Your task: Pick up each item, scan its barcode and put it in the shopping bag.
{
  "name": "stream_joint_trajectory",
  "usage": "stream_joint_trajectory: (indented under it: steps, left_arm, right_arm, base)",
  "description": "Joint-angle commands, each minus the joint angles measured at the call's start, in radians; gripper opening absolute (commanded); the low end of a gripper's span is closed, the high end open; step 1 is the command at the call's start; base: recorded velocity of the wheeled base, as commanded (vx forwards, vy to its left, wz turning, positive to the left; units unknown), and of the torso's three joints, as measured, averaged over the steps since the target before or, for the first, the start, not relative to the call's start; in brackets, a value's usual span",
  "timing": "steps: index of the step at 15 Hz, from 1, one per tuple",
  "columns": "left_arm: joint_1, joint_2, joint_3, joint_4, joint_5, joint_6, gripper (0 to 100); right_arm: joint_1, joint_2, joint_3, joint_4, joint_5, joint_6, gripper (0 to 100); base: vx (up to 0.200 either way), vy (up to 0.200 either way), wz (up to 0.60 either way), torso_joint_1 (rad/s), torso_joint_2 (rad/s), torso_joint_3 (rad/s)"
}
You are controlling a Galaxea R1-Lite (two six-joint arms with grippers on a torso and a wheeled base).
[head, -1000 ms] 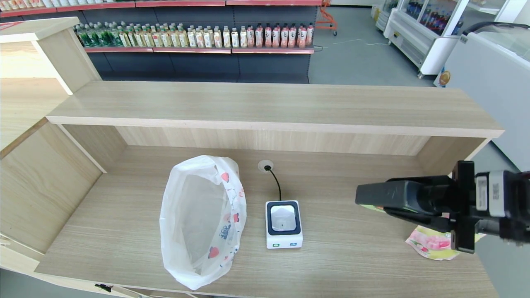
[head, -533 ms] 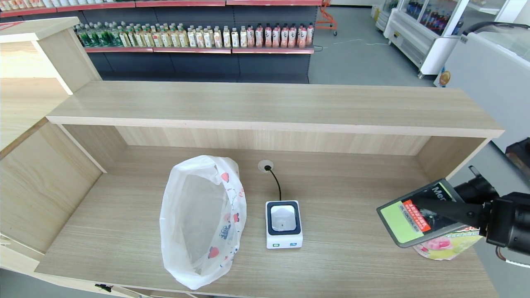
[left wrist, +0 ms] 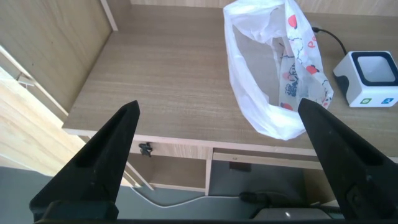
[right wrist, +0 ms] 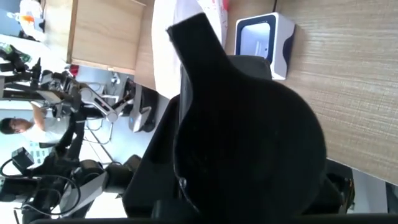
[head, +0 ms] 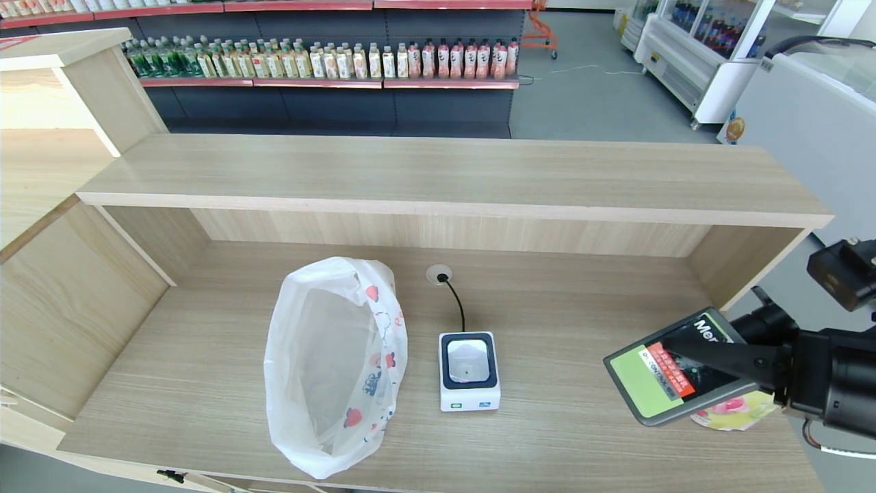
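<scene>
Starting at the desk's front left edge, the left gripper (left wrist: 219,109) hangs with fingers spread wide and nothing between them. Nothing props the shopping bag (head: 334,363), which stands open left of the desk's middle with its mouth unsupported. A box pushed in could snag the thin film or drag the bag toward the front edge. Just beside it, at mid-desk, the scanner (head: 469,370) sits window up, its cable (head: 454,301) running toward the back. Over the desk's right edge the right gripper (head: 705,352) is clamped across the middle of a dark box (head: 650,383), label side up. Even held near its middle it may pivot or slip, and I cannot tell where its barcode is, so a pass could misread. Beneath it a pink packet (head: 736,411) lies at the right edge, where a low sweep could knock it off.
</scene>
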Motion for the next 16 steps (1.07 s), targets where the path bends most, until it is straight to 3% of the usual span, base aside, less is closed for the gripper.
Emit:
stream_joint_trajectory:
  steps: [1, 4, 9, 12, 16]
  left_arm:
    - [0.0, 0.0, 0.0, 0.0, 0.001, 0.0, 100]
    - [0.0, 0.0, 0.0, 0.0, 0.001, -0.002, 100]
    - [0.0, 0.0, 0.0, 0.0, 0.001, -0.006, 100]
    - [0.0, 0.0, 0.0, 0.0, 0.001, -0.005, 100]
    - [0.0, 0.0, 0.0, 0.0, 0.001, -0.003, 100]
  right_arm:
    - [0.005, 0.006, 0.007, 0.003, 0.0, -0.002, 0]
    - [0.005, 0.001, 0.03, 0.003, -0.033, -0.017, 0]
    - [0.005, 0.027, 0.02, 0.001, -0.037, -0.017, 0]
    - [0.005, 0.101, 0.028, -0.004, -0.105, -0.095, 0]
    - [0.005, 0.353, 0.005, -0.229, -0.224, -0.137, 0]
  base:
    - [0.0, 0.0, 0.0, 0.0, 0.0, 0.0]
    - [0.0, 0.0, 0.0, 0.0, 0.0, 0.0]
    - [0.0, 0.2, 0.0, 0.004, 0.0, 0.001]
    - [0.0, 0.133, 0.0, 0.003, 0.0, 0.0]
    - [0.0, 0.0, 0.0, 0.0, 0.0, 0.0]
